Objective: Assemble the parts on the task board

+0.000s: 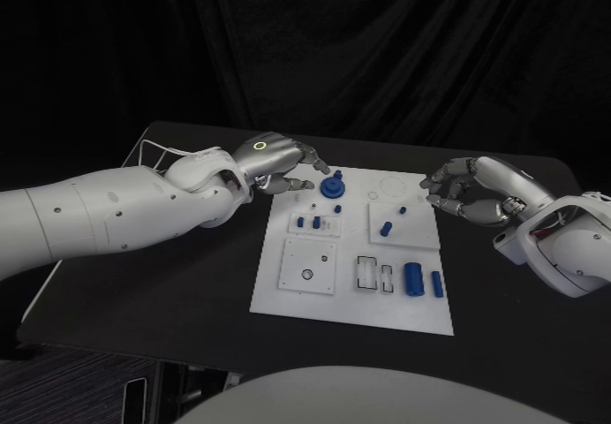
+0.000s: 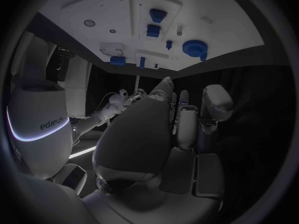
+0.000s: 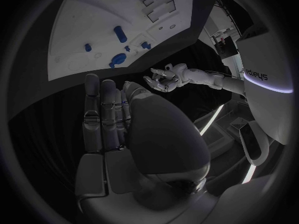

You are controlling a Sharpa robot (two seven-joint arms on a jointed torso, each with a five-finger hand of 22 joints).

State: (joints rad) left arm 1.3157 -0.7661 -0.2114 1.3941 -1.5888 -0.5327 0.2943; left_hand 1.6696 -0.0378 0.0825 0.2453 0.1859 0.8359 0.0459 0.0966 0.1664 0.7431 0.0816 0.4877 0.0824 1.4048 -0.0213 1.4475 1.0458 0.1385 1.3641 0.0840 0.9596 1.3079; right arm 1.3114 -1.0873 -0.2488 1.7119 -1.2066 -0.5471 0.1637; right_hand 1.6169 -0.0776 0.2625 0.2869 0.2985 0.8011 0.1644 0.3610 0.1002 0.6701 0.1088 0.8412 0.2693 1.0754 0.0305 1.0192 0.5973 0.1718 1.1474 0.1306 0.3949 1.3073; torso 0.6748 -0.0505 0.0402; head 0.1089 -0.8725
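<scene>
The robot's left hand (image 1: 274, 162), silver and many-fingered, is hovering at the far left corner of the flat white task board (image 1: 293, 296), its fingers loosely curled and parted, with the fingertips (image 1: 305, 184) pointing toward a round blue gear-like part (image 1: 334, 186) standing near the board's far edge; from where I am looking I cannot tell whether a fingertip is touching that part, and nothing is sitting in the palm. In the left wrist view the same fingers (image 2: 184, 119) are stretching out side by side with gaps between them, and the blue round part (image 2: 195, 48) is lying beyond them, apart from the hand. The right hand (image 1: 474, 190) is hanging just off the board's far right edge, over the black table (image 1: 153, 300), its fingers bent inward but separated and gripping nothing. On the board, small blue pegs (image 1: 314, 222) are standing in a white block near the middle, a short blue cylinder (image 1: 386, 229) is standing upright on a square white panel to their right, and a larger blue cylinder (image 1: 414, 278) is lying lengthwise nearer the robot beside a slimmer blue piece (image 1: 437, 283). A square white plate with a round hole (image 1: 310, 266) is sitting on the board's near left part.
</scene>
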